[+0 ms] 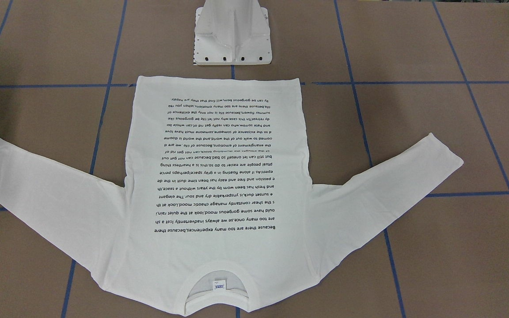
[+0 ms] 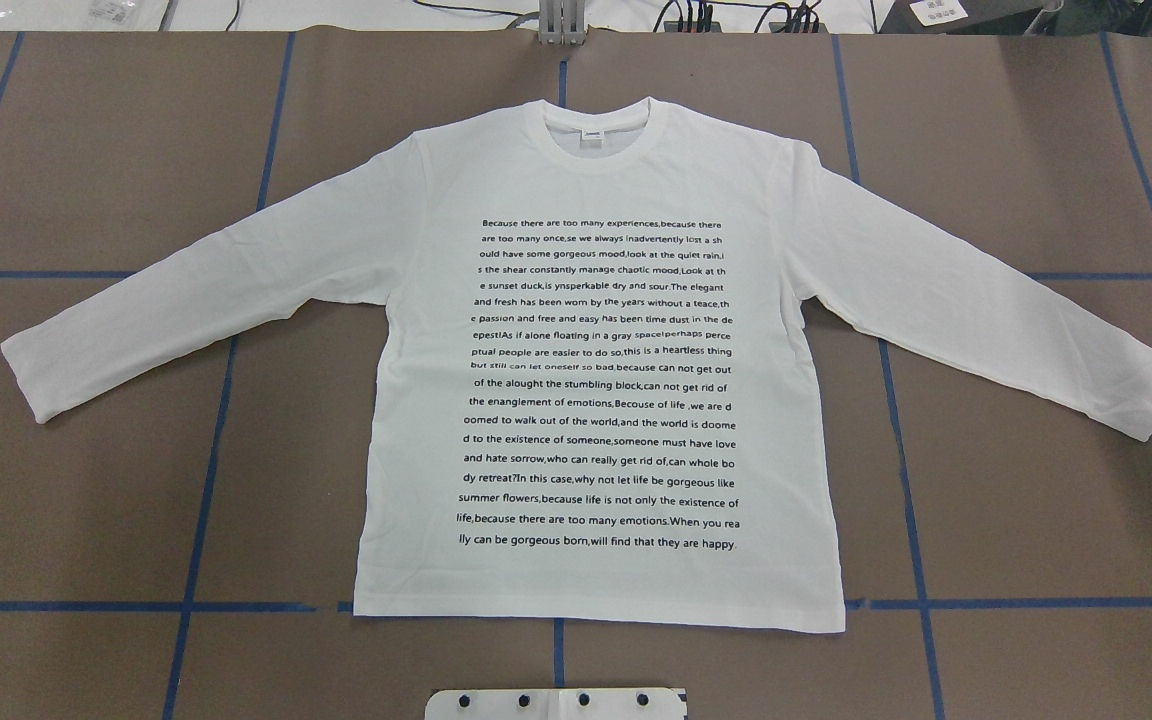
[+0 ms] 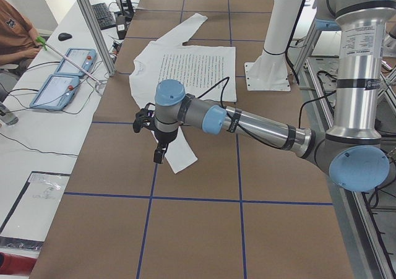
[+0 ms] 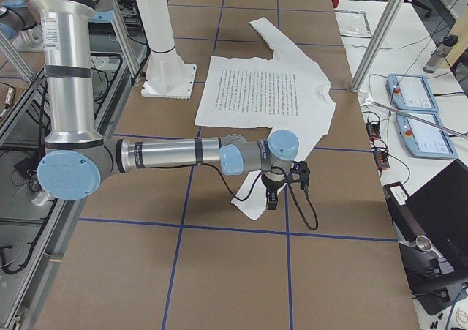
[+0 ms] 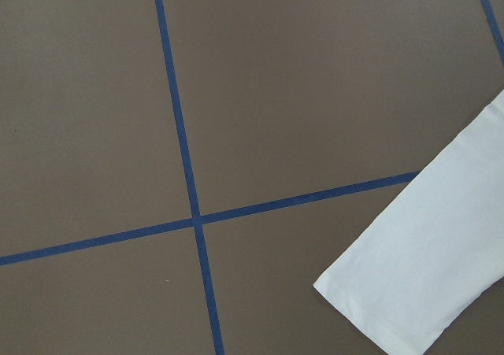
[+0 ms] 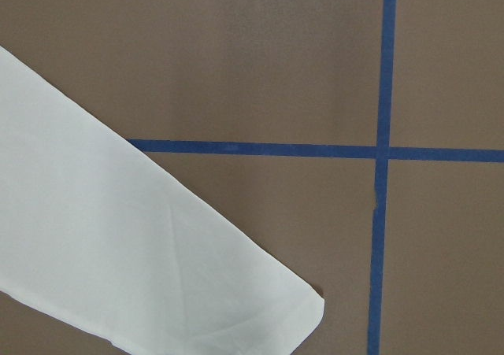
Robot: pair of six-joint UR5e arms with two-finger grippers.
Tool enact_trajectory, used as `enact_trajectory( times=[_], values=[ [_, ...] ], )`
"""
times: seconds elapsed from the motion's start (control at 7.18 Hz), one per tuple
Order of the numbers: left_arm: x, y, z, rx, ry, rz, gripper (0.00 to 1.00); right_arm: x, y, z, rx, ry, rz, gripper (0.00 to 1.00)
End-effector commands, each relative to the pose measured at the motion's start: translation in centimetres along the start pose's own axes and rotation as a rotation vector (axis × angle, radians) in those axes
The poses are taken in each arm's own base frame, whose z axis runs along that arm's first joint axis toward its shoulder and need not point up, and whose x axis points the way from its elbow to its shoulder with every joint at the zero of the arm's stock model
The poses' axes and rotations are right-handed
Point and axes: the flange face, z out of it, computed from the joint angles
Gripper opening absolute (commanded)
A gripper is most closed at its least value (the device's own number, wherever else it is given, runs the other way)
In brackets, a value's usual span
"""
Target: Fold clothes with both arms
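Note:
The white long-sleeved T-shirt [image 2: 596,400] lies flat on the brown table with its text side up, both sleeves spread out and its collar on the far side from the robot; it also shows in the front view [image 1: 219,176]. Neither arm shows in the overhead or front views. In the left side view the left arm [image 3: 260,127] reaches out, with its gripper [image 3: 159,154] above the near sleeve end [image 3: 179,158]. In the right side view the right gripper [image 4: 272,197] hangs above the other sleeve end [image 4: 252,202]. I cannot tell whether either is open or shut. The wrist views show only the cuffs [image 5: 417,284] [image 6: 157,260].
The white pedestal base [image 1: 232,35] stands just behind the shirt's hem. Blue tape lines [image 2: 211,420] grid the table. Control tablets [image 3: 62,75] [image 4: 417,114], cables and aluminium posts [image 3: 93,25] line the operators' side, where a person [image 3: 15,38] sits.

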Motion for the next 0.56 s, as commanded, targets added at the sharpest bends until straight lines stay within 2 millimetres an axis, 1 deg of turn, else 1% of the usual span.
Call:
enact_trajectory(
  times=[0.0,0.14,0.28,0.42],
  values=[
    [0.3,-0.2,0.0,0.008,0.007,0.006,1.0,-0.1,0.0,0.3,-0.007,0.001,0.0,1.0],
    [0.9,-0.5,-0.3,0.017,0.014,0.015,1.0,-0.3,0.1,0.8,-0.016,0.001,-0.004,1.0],
    [0.6,-0.5,0.3,0.005,0.013,0.009,1.0,-0.4,0.3,1.2,0.001,-0.003,-0.03,1.0],
    [1.4,-0.5,-0.4,0.017,0.017,0.022,0.99,0.1,1.6,2.3,0.019,-0.006,-0.063,1.0]
  ],
)
